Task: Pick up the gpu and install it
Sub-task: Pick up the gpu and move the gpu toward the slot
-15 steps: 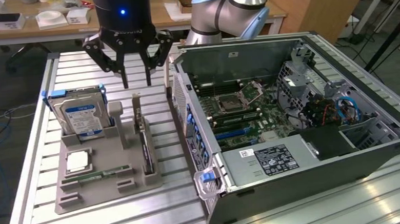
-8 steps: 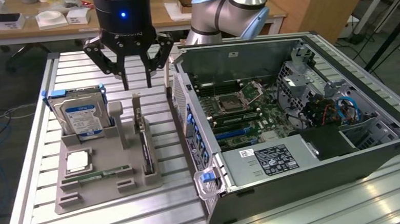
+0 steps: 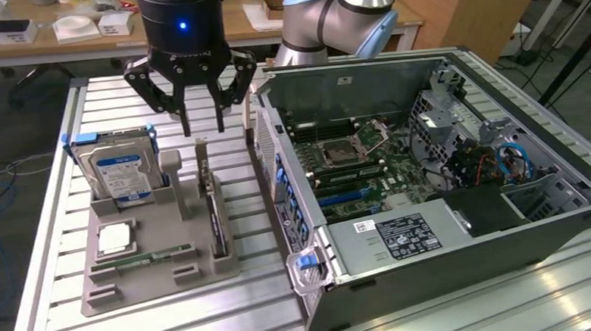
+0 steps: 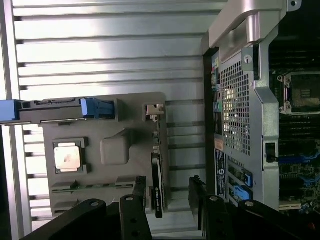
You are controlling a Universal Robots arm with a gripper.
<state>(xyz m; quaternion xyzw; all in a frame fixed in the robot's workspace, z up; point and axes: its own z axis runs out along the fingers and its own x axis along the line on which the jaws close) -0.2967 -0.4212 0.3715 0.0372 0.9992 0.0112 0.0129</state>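
In the exterior view, the end effector (image 3: 203,129) hangs partly open over the grey holder (image 3: 157,237) on the bench (image 3: 245,314). The gpu (image 3: 216,219) stands on its edge in that holder, beside the open computer case (image 3: 433,243). In the wrist view, the gpu (image 4: 156,187) shows between the spread fingers (image 4: 137,194).

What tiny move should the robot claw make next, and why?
Probably straight down a little. The gripper is open and hangs above the gpu, which stands on edge in the grey tray. In the wrist view the card lies between the fingers, so lowering should put one on each side.
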